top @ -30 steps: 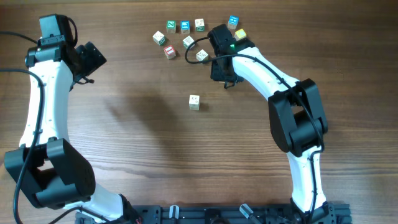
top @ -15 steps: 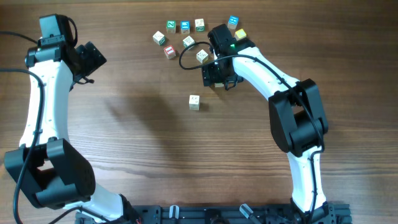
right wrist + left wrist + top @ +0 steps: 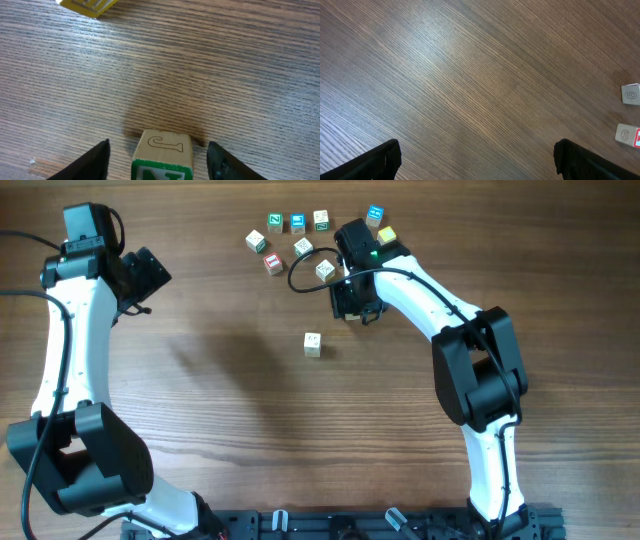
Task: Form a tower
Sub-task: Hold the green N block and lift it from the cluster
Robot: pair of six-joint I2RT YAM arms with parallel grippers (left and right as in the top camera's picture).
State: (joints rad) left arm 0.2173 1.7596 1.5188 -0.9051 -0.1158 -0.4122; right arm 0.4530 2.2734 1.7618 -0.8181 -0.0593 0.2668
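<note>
Brown wood-grain table (image 3: 220,410), no tower up yet — only a lone cube (image 3: 313,345) mid-table. My right claw (image 3: 158,152) stands apart either side of the J cube (image 3: 162,144), not gripping; overhead, the lone cube lies at seven o'clock from it. Left claw (image 3: 477,160) gapes, farther off.

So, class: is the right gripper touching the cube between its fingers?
Apart. The right wrist view shows bare table on both sides of the cube, between it and each finger of the right gripper.

Bright, even light from above. Soft arm shadows on table (image 3: 250,410). Pale glare, left wrist view. Cube (image 3: 162,150) shadow dark, soft-edged.
</note>
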